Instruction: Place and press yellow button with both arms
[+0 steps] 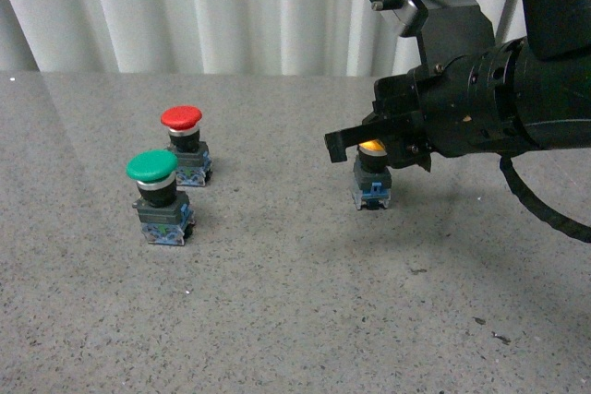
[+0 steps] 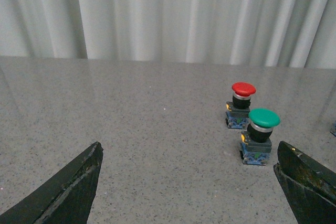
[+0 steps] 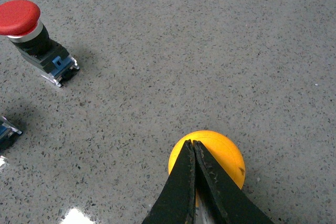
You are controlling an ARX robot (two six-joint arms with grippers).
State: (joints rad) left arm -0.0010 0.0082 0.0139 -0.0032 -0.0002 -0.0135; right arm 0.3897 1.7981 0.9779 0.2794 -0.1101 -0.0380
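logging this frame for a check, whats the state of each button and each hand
yellow button: upright, cap under the right hand's tips, pressed or not unclear
green button: upright, untouched
red button: upright, untouched
right hand: shut, holding nothing, tips over the yellow cap
left hand: open, empty, away from the buttons

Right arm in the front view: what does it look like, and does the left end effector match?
Bulky black right arm, grey box on top, black cables looping above and below. Its end effector has flat black fingers; the left end effector has the same, edges scuffed.
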